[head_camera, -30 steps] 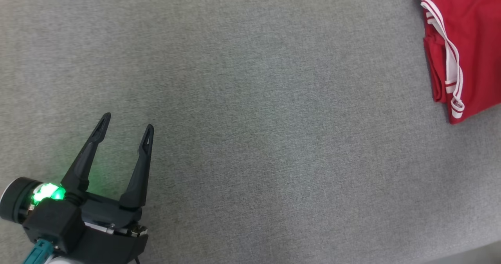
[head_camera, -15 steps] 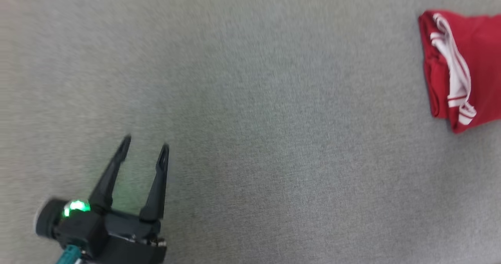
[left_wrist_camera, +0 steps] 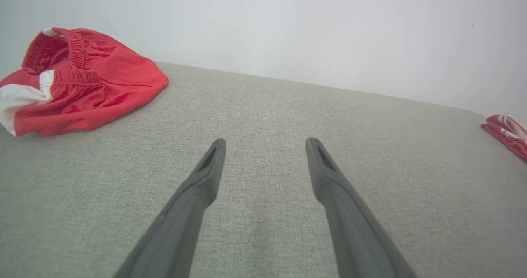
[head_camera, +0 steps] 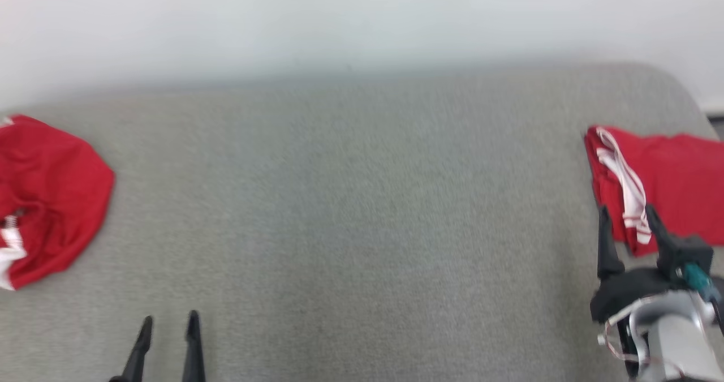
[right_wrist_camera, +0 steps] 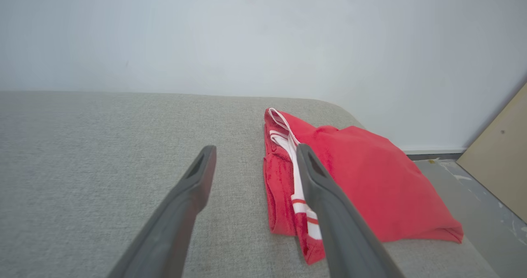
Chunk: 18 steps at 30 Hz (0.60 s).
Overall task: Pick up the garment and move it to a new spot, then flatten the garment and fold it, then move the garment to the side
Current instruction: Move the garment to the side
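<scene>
Garment folded at right edge of cushion (crumpled red shorts far left), left gripper, right gripper spread, empty

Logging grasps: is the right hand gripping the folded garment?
No, the right hand is open and the folded garment lies flat, unclamped.

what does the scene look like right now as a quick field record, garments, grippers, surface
surface: grey woven fabric surface, white wall behind
far left: crumpled red garment with white trim, elastic waistband showing
far right: folded red garment with white stripes, lying flat
left gripper: open, empty, over bare fabric
right gripper: open, empty, by the folded garment's striped edge, contact unclear
</scene>
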### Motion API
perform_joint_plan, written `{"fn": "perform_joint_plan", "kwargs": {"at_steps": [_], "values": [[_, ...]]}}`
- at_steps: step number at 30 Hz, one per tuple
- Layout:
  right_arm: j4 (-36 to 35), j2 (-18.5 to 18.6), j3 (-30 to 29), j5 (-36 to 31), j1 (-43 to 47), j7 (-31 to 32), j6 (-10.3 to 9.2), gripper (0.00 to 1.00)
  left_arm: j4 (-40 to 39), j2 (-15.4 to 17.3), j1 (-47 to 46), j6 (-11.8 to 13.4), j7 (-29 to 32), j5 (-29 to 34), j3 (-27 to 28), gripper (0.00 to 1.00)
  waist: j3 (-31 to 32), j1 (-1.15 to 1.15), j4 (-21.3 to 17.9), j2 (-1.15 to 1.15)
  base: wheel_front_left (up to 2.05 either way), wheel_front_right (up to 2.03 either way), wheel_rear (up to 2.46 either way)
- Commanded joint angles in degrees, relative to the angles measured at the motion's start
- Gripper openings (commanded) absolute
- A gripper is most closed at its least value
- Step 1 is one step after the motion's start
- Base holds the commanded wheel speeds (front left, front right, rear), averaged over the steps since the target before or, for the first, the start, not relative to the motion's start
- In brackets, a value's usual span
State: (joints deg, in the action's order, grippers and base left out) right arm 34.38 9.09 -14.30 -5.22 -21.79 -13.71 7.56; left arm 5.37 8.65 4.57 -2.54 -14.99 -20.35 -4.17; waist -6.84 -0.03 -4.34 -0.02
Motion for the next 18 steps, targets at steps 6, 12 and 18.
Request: {"fn": "perform_joint_plan", "kwargs": {"at_steps": [6, 12, 18], "values": [[-14.4, -2.1, 3.2, 6.6, 11.5, 5.5, -0.15, 1.0, 1.6, -1.7, 1.8, -1.4, -0.2, 1.3, 3.3, 1.0, 10.3, 0.03, 6.7, 0.02, 0.0, 0.0, 0.0], [-24.9, -4.6, 5.6, 9.5, 21.1, 9.5, -0.15, 1.0, 2.9, -3.0, 2.6, -2.6, -0.2, 3.1, 5.3, 1.0, 11.3, 0.03, 7.2, 0.02, 0.0, 0.0, 0.0], [-29.6, -6.1, 5.3, 10.3, 27.1, 11.7, -0.15, 1.0, 4.1, -4.0, 3.2, -3.7, -0.2, 4.7, 5.8, 1.0, 12.1, 0.03, 7.1, 0.02, 0.0, 0.0, 0.0]]}}
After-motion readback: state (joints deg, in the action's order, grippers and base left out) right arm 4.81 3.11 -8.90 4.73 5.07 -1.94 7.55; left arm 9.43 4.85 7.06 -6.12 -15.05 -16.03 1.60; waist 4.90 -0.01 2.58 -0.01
